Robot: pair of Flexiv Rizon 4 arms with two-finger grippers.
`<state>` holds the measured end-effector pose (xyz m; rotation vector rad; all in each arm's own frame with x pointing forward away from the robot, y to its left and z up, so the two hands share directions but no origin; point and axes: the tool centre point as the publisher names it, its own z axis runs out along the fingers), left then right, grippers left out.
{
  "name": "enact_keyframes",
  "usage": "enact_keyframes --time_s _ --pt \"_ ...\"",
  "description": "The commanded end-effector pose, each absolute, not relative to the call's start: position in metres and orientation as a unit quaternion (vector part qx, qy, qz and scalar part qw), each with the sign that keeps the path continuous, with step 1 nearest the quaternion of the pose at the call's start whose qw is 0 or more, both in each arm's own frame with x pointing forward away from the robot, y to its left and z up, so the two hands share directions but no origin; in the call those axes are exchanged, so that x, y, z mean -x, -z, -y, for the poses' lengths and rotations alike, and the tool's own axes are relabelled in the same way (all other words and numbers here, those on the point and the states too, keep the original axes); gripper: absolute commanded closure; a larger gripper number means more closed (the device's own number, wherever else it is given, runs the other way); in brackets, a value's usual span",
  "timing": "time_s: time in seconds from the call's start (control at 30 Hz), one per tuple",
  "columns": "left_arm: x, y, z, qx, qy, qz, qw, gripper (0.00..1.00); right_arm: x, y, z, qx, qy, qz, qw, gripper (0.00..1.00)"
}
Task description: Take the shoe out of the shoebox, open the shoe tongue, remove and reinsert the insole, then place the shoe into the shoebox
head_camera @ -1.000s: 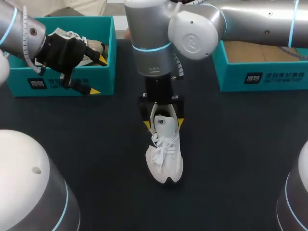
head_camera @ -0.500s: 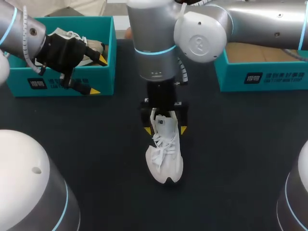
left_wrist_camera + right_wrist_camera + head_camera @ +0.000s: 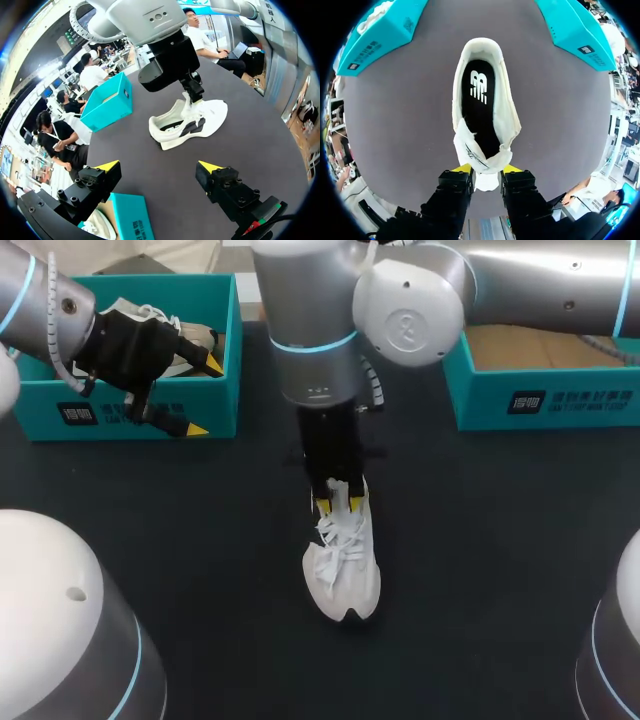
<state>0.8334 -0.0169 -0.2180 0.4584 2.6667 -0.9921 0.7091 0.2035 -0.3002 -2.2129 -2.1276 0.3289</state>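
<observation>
A white shoe (image 3: pixel 342 565) lies on the dark table at the middle, toe toward me. Its black insole (image 3: pixel 479 100) shows inside. My right gripper (image 3: pixel 337 502) hangs over the shoe's mouth, shut on the white tongue (image 3: pixel 477 160), which sits pinched between the two yellow tips. In the left wrist view the same shoe (image 3: pixel 187 122) lies ahead with the right gripper (image 3: pixel 192 95) on it. My left gripper (image 3: pixel 203 395) is open and empty at the front wall of the left shoebox (image 3: pixel 130 410). That box holds another white shoe (image 3: pixel 190 340).
A second teal shoebox (image 3: pixel 545 400), with brown paper inside, stands at the back right. Dark bare table lies on both sides of the shoe and in front of it.
My right gripper's fingers have come together on the shoe's tongue and shifted slightly toward the laces. The left arm has not moved.
</observation>
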Motion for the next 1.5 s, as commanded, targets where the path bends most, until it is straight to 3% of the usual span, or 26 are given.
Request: enact_keyframes --time_s 0.03,0.27,0.43,0.77,0.93,1.0,1.03,1.07,1.43,1.5 --pt "-0.833 0.218 0.017 -0.158 0.34 -0.918 0.13 0.0 -0.722 0.309 -0.207 0.709 -0.112 0.696 0.029 0.72" --pt "-0.833 0.218 0.017 -0.158 0.34 -0.918 0.13 0.0 -0.739 0.328 -0.2 0.704 -0.098 0.702 0.038 0.78" --pt "-0.833 0.218 0.017 -0.158 0.34 -0.918 0.13 0.0 -0.737 0.313 -0.196 0.709 -0.093 0.699 0.011 0.85" --pt "-0.833 0.218 0.017 -0.158 0.34 -0.918 0.13 0.0 -0.754 0.332 -0.193 0.693 -0.085 0.716 0.015 0.8" --pt "-0.833 0.218 0.017 -0.158 0.34 -0.918 0.13 0.0 -0.766 0.302 -0.182 0.601 -0.042 0.795 -0.072 0.6" --pt "-0.833 0.218 0.017 -0.158 0.34 -0.918 0.13 0.0 -0.771 0.291 -0.181 0.52 -0.028 0.847 -0.106 0.61" --pt "-0.833 0.218 0.017 -0.158 0.34 -0.918 0.13 0.0 -0.772 0.286 -0.184 0.454 -0.016 0.882 -0.124 0.55" --pt "-0.833 0.218 0.017 -0.158 0.34 -0.918 0.13 0.0 -0.772 0.284 -0.185 0.422 -0.016 0.899 -0.115 0.0" --pt "-0.833 0.218 0.017 -0.158 0.34 -0.918 0.13 0.0 -0.772 0.284 -0.185 0.422 -0.016 0.899 -0.115 0.0" --pt "-0.833 0.218 0.017 -0.158 0.34 -0.918 0.13 0.0 -0.78 0.292 -0.205 0.29 -0.014 0.948 -0.127 0.0"
